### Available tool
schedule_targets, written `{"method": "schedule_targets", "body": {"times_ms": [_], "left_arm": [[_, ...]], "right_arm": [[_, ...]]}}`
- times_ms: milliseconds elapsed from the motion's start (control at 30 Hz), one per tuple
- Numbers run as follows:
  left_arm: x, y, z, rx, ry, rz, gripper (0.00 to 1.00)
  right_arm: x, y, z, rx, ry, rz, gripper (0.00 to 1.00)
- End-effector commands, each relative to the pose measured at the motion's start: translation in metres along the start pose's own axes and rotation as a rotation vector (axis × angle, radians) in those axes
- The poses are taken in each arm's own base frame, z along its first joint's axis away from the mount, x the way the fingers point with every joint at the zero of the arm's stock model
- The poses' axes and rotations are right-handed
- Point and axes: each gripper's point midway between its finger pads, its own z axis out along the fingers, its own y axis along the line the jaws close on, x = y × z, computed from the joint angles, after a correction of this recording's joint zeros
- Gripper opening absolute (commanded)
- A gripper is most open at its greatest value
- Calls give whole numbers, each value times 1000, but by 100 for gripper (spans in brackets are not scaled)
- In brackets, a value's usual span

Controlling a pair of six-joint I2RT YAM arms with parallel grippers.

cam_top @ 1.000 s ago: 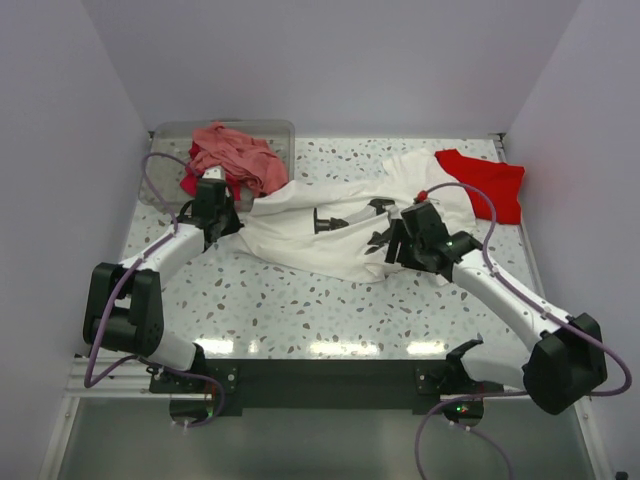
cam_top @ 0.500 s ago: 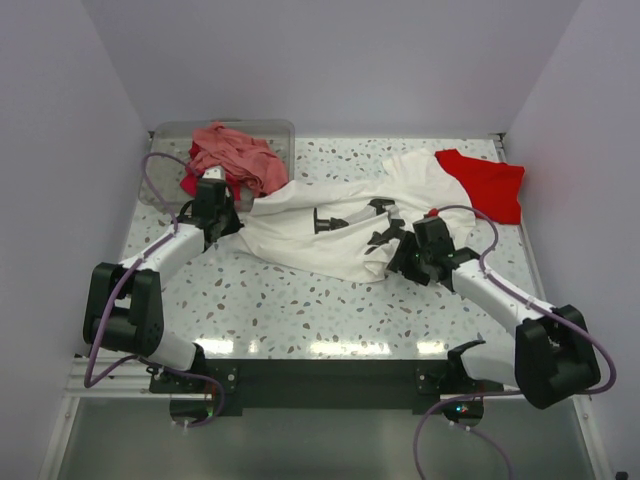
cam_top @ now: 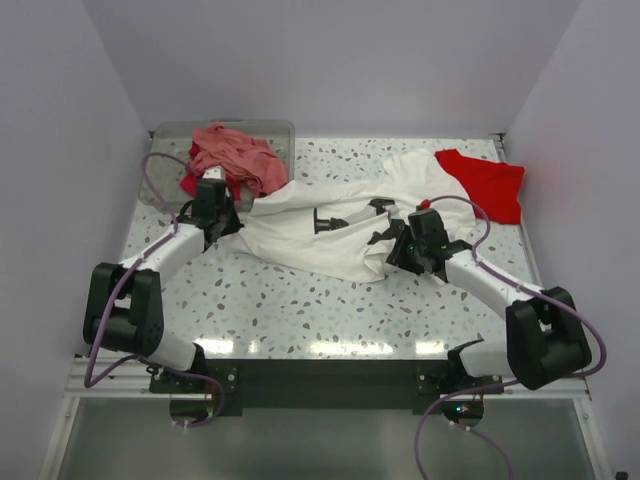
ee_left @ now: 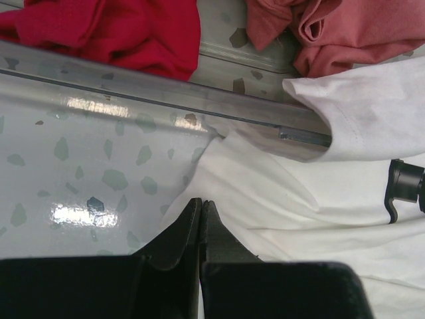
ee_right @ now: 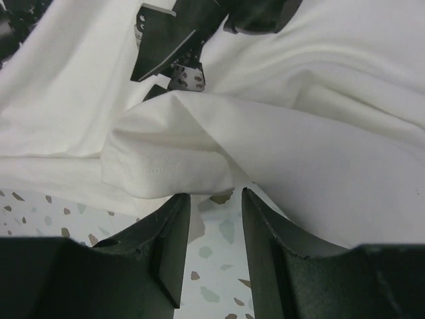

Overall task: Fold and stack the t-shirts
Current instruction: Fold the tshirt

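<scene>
The white t-shirt lies crumpled across the table's middle, with a black print. My left gripper sits at its left edge, and in the left wrist view my left gripper is shut on the white cloth. My right gripper is at the shirt's near right edge. In the right wrist view my right gripper is open and empty. A folded hem of the white shirt lies just beyond its tips. The bright red t-shirt lies at the far right.
A clear bin at the back left holds a salmon-pink shirt and a crimson one. The left wrist view shows the bin's rim, the crimson cloth and the salmon cloth. Walls enclose the table.
My right arm has swung its elbow inward, and its gripper has shifted slightly along the white shirt's near edge. The left arm has not moved.
</scene>
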Motion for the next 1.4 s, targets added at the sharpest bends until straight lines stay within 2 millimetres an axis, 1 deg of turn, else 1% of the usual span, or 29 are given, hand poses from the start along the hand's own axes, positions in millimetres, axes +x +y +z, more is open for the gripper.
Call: {"method": "schedule_targets", "body": {"times_ms": [0, 33, 67, 133, 167, 200, 233, 267, 333, 367, 400, 433, 500, 600, 633, 667, 767, 867, 933, 967, 1033, 1233, 1367], "left_arm": [[-6, 1, -1, -1, -17, 19, 0], [-7, 0, -1, 0, -20, 20, 0], [-6, 1, -1, -4, -17, 21, 0], [-7, 1, -2, -3, -20, 22, 0], [-7, 1, -2, -3, -20, 21, 0], [-8, 1, -2, -2, -23, 20, 0], [-8, 1, -2, -2, -21, 20, 0], [-8, 1, -1, -1, -21, 20, 0], [-5, 1, 0, 0, -15, 21, 0], [-5, 1, 0, 1, -13, 21, 0], [-5, 1, 0, 1, -15, 21, 0], [-5, 1, 0, 1, -15, 21, 0], [-5, 0, 0, 5, -15, 21, 0], [-5, 0, -1, 4, -17, 19, 0], [-6, 0, -1, 5, -19, 19, 0], [-5, 0, -1, 6, -17, 19, 0], [-4, 1, -2, 5, -18, 19, 0], [-3, 2, -1, 4, -17, 21, 0], [-3, 1, -1, 7, -17, 21, 0], [-3, 1, -1, 7, -17, 19, 0], [-1, 1, 0, 8, -13, 21, 0], [0, 0, 1, 15, -10, 19, 0], [2, 1, 1, 17, -8, 19, 0]], "right_arm": [[-30, 15, -9, -34, -87, -45, 40], [-31, 15, -12, -36, -92, -45, 40], [-27, 12, -14, -27, -82, -33, 40], [-29, 10, -23, -21, -98, -17, 35], [-22, 5, -25, -5, -82, 6, 34], [-21, 5, -28, -9, -84, 23, 35], [-21, 6, -35, -27, -101, 42, 38], [-15, 4, -35, -36, -95, 78, 41], [-12, 7, -40, -76, -111, 140, 47], [-11, 8, -40, -85, -115, 162, 47], [-12, 10, -42, -100, -127, 184, 52], [-13, 11, -44, -115, -138, 207, 55], [-12, 13, -43, -130, -141, 244, 58], [-11, 14, -38, -138, -139, 296, 59], [-18, 21, -38, -171, -163, 332, 59], [-15, 19, -34, -174, -165, 351, 56], [-21, 24, -31, -203, -189, 412, 53], [-26, 27, -31, -226, -209, 465, 52], [-25, 27, -29, -235, -209, 501, 52], [-29, 31, -31, -259, -219, 511, 51], [-29, 31, -30, -263, -220, 535, 51], [-23, 21, -22, -232, -219, 592, 51], [-26, 14, -20, -209, -250, 622, 50]]}}
